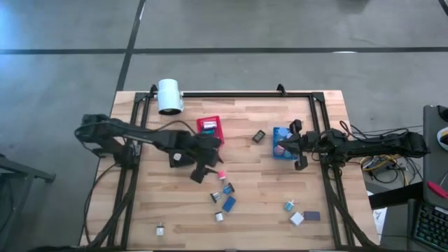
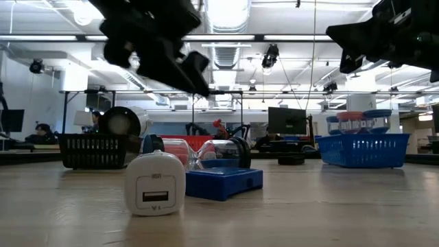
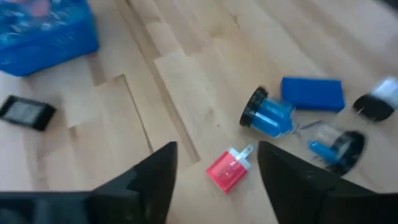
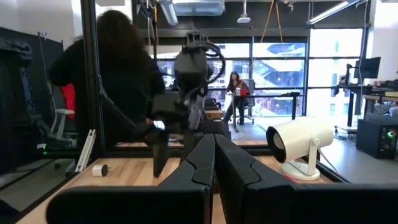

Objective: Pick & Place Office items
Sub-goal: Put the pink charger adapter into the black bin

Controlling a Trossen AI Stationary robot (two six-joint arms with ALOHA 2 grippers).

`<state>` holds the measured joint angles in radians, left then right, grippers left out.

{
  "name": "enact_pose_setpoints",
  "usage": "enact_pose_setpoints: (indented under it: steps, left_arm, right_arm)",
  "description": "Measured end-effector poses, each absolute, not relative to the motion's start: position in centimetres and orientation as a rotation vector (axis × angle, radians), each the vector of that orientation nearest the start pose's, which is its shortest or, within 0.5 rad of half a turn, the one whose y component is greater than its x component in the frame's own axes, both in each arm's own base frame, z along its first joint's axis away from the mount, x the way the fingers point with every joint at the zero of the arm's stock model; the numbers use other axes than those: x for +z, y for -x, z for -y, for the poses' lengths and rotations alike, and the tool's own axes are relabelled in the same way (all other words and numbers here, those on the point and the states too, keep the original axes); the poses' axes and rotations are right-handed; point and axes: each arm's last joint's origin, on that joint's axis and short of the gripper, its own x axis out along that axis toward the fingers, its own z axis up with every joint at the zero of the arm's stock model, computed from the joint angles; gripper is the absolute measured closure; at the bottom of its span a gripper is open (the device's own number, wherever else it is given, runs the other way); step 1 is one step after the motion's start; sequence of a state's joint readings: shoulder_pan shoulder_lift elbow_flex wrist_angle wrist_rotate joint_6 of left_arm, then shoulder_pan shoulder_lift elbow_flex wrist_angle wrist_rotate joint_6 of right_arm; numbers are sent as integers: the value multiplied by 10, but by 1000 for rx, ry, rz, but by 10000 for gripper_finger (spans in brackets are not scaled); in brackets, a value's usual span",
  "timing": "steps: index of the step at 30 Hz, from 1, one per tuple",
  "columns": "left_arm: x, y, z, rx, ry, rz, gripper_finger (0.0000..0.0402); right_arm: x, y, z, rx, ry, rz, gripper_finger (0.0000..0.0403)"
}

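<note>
Because the left hand (image 3: pixel 214 180) hangs with its fingers (image 3: pixel 155 177) spread above a small pink piece (image 3: pixel 228 170), that piece lies loose on the desk (image 1: pixel 266 210), not gripped; whether the hand is arriving or leaving cannot be told. In the high view the left hand (image 1: pixel 208 166) sits near the desk's middle, just in front of the red bin (image 1: pixel 211 129), with the pink piece (image 1: pixel 221 173) beside its tips.

Office items still out:
- blue flat block (image 3: pixel 312 93), blue round bit with a black cap (image 3: pixel 267 115), clear round bit (image 3: pixel 333 144) and a white and black piece (image 3: pixel 379 101), clustered toward the front edge, near the pink piece;
- white block (image 1: pixel 297 219), dark block (image 1: pixel 312 215) and small blue bit (image 1: pixel 288 206) toward the front right corner;
- one small white bit (image 1: pixel 160 228) alone near the front left corner;
- black flat piece (image 1: pixel 259 136) between the red bin and the blue bin (image 1: pixel 282 134).

Right hand (image 1: pixel 292 145): pressed shut, nothing visible between its fingers, parked over the blue bin at the right side of the desk. Likely waiting there.

White cylinder (image 1: pixel 169 96) rests at the back edge, well clear of the work. Judgement: sorting is partway; most loose pieces remain at the front.
</note>
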<state>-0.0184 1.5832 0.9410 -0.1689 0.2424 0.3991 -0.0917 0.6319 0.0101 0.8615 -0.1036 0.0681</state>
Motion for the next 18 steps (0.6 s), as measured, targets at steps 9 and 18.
enact_pose_setpoints:
  steps: [9, 18]
  left_arm:
    - [166, -348, 21, -583, -403, -882, 104]
    - [150, -356, 28, -708, -600, -884, 111]
  right_arm:
    - [187, -135, 9, 18, -30, 220, 394]
    - [187, -135, 9, 18, -24, 219, 394]
